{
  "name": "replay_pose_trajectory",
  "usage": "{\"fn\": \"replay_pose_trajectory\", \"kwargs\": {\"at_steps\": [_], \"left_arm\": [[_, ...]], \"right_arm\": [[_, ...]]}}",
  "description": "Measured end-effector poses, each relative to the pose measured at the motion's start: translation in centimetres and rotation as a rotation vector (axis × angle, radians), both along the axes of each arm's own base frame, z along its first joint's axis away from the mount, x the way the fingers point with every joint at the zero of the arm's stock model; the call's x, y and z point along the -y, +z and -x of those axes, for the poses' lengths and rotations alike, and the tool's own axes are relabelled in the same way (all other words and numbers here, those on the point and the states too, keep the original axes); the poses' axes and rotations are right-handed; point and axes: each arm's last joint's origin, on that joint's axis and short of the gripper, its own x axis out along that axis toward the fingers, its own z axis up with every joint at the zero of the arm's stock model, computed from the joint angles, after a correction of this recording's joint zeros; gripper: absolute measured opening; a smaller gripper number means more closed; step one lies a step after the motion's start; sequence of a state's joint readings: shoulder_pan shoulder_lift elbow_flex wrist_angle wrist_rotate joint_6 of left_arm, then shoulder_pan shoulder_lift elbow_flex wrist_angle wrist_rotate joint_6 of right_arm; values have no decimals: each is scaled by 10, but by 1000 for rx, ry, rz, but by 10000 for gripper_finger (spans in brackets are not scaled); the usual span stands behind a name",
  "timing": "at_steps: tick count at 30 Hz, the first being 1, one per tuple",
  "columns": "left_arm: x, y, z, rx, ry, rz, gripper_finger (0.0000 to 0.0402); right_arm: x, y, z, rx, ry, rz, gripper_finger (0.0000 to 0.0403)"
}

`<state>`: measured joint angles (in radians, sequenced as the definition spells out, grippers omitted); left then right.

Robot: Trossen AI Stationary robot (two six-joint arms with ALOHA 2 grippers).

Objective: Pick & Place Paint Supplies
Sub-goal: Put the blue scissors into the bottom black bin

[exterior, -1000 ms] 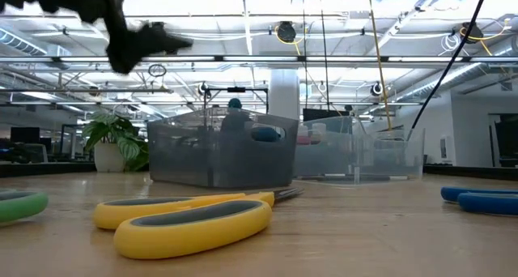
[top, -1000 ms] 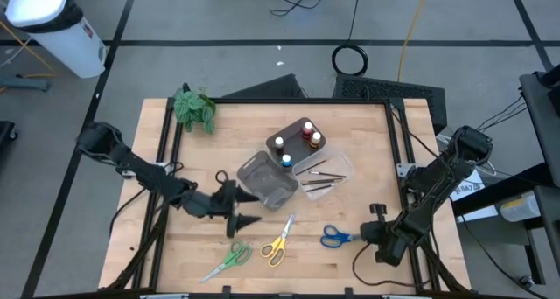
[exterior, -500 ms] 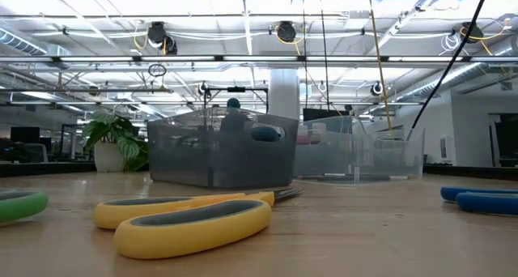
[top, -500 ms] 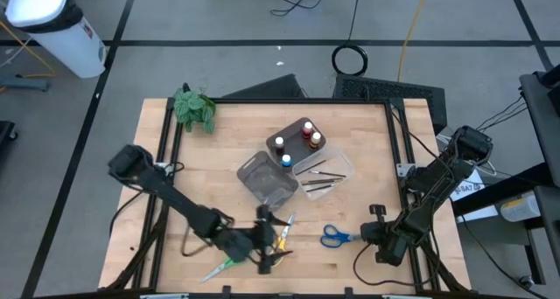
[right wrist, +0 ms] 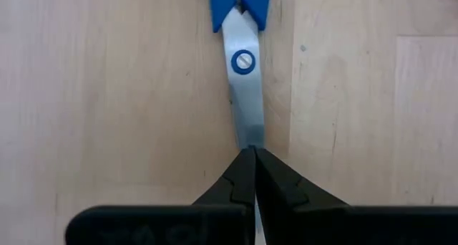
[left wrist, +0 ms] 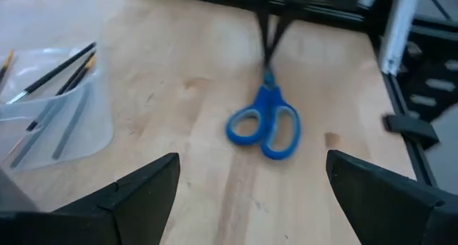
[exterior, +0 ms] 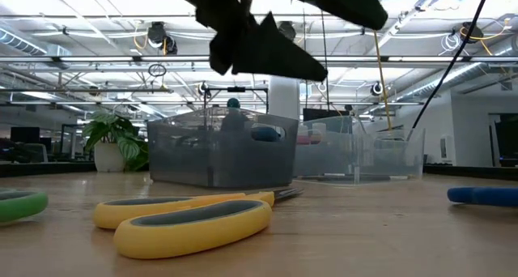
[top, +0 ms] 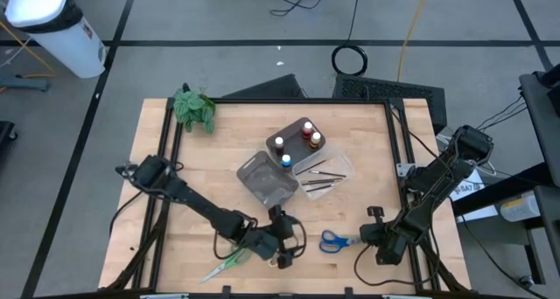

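Note:
Blue-handled scissors (top: 332, 239) lie flat near the table's near right corner, and my right gripper (top: 362, 237) is shut on their blades. My left gripper (top: 280, 244) hangs open above the yellow-handled scissors (exterior: 186, 216), which it hides in the high view; its wrist view looks past its fingers toward the blue scissors (left wrist: 265, 123). Green-handled scissors (top: 229, 260) lie by the near edge. Paint bottles (top: 297, 140) stand in a dark holder. Thin brushes (top: 317, 174) lie in the clear tray. My right gripper pinches the blue scissors' closed blades near their tip (right wrist: 248, 137) between its two fingers (right wrist: 240, 177). The fingers come in along the blades from the table's right side. The scissors lie flat on the wood, handles (right wrist: 240, 5) pointing away from the gripper.
A grey tray (top: 267, 181) and a clear tray (top: 337, 163) sit at the table's middle, and a green plant (top: 192, 107) stands at the far left corner. The black frame rail (top: 411, 159) runs along the right edge. Bare wood lies between the trays and the scissors.
My left arm has swung from beside the grey tray toward the near edge and to the right, coming to hang over the yellow scissors. It has come down into the low view.

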<state>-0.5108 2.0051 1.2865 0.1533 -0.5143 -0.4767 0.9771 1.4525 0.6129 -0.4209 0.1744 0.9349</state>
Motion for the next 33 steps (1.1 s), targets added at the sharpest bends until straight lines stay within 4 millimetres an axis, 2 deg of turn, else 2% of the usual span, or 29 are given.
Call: {"fn": "replay_pose_trajectory", "kwargs": {"at_steps": [6, 11, 16, 23, 29, 33], "left_arm": [[-13, -10, -9, -24, 34, 51, 365], [-7, -31, -17, -20, -46, 28, 365], [9, -49, -32, -26, -138, -98, 365], [34, -59, -54, -67, -279, -432, 365], [34, -59, -64, -87, -306, -650, 365], [29, -57, -68, -86, -308, -679, 365]], "right_arm": [[1, -2, 1, 3, 1, 10, 0], [2, -2, 1, 4, -3, 16, 0], [3, -2, 0, -1, -21, 16, 0], [4, -3, -1, -4, -34, 10, 0], [4, -2, -2, -1, -42, 6, 0], [4, -2, -2, -3, -45, 5, 0]]}}
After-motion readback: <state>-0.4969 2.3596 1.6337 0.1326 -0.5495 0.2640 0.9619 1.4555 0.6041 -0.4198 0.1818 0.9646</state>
